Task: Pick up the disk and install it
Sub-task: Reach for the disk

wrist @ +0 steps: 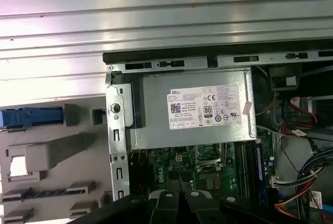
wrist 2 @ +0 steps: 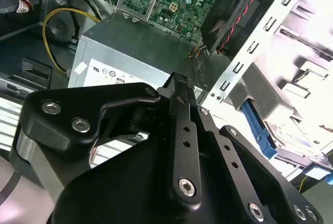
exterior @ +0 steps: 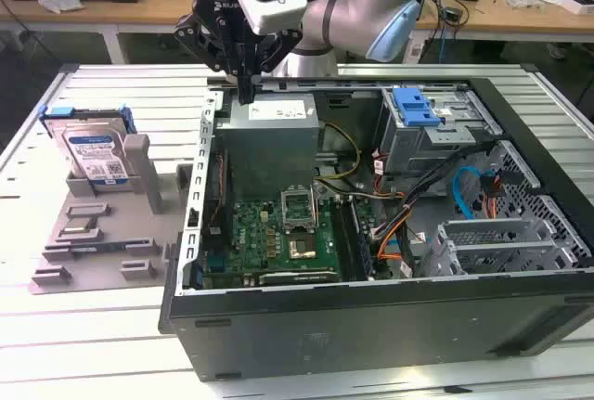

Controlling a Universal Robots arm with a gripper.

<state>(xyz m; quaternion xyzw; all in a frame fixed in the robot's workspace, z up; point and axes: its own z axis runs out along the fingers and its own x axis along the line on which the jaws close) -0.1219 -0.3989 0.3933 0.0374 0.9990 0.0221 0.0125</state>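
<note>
The disk (exterior: 95, 154), silver with a blue-and-white label and a blue carrier frame, stands leaning in a grey holder (exterior: 93, 233) on the table, at the exterior view's left of the open computer case. The first wrist view shows its blue frame edge (wrist: 28, 117). My gripper (exterior: 246, 94) hangs over the back corner of the case, above the grey power-supply box (exterior: 269, 135), well apart from the disk. Its black fingers are shut together with nothing between them in the second wrist view (wrist 2: 179, 81).
The open case (exterior: 371, 326) lies on a slatted metal table (exterior: 111, 84). Inside are a green motherboard (exterior: 274, 233), cables, and a grey drive cage with a blue latch (exterior: 416, 106) at the back right. Workbenches with clutter stand behind.
</note>
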